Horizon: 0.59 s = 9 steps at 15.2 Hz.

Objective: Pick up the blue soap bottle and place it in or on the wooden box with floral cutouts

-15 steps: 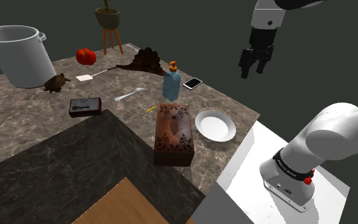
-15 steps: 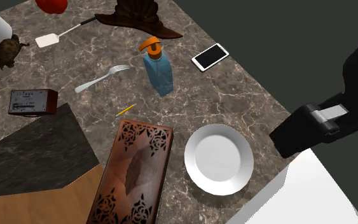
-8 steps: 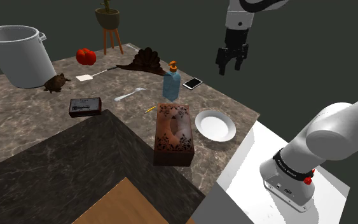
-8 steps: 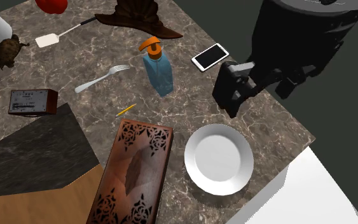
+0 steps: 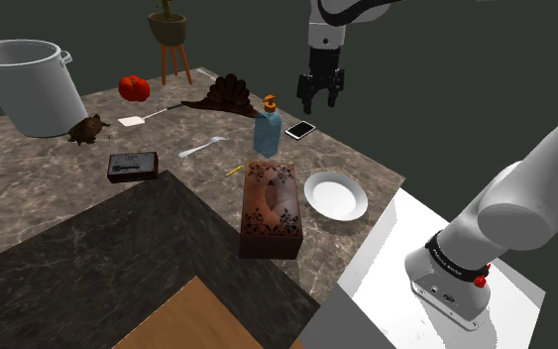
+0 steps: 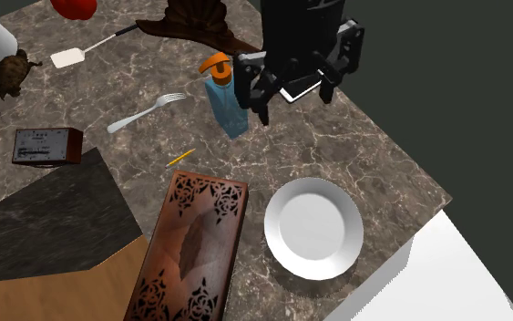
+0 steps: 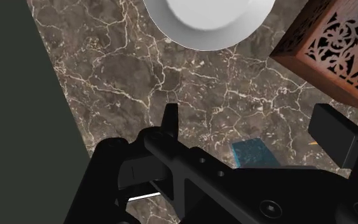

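The blue soap bottle (image 5: 268, 132) (image 6: 228, 108) with an orange pump stands upright on the marble counter. Toward the counter's near edge lies the brown wooden box with floral cutouts (image 5: 272, 208) (image 6: 190, 246) (image 7: 332, 46). My gripper (image 5: 319, 97) (image 6: 294, 91) hangs open above the counter, close beside the bottle on the shoulder view's right and higher than it. Seen from the wrist, the bottle's blue body (image 7: 252, 153) lies below the gripper (image 7: 254, 135), between the spread fingers and untouched.
A white plate (image 5: 336, 195) (image 6: 313, 228) (image 7: 203, 16) lies by the box, and a phone (image 5: 300, 130) under the gripper. A fork (image 5: 202, 149), pencil (image 5: 233, 171), dark carved ornament, small dark case (image 5: 133, 165), turtle figure (image 5: 86, 130) and big pot (image 5: 29, 84) are spread over the counter (image 5: 366, 164).
The arm has swung toward the shoulder view's left, carrying the gripper from beyond the counter's edge to a spot beside the bottle. The fingers stayed apart, and nothing on the counter moved.
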{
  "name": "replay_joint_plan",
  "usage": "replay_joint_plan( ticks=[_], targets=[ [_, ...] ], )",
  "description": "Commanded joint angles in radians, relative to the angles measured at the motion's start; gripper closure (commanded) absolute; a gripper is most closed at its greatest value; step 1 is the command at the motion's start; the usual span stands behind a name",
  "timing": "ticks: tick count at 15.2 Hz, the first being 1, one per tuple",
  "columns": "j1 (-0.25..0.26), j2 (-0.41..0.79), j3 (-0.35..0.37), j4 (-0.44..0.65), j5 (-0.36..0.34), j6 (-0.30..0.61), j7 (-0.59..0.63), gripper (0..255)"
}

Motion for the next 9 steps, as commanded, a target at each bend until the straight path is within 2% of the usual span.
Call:
replay_joint_plan(
  ticks=[1, 9],
  targets=[
    [0.003, 0.086, 0.004, 0.077, -0.007, 0.008, 0.006, 0],
    [0.035, 0.422, 0.016, 0.453, -0.038, -0.034, 0.036, 0]
  ],
)
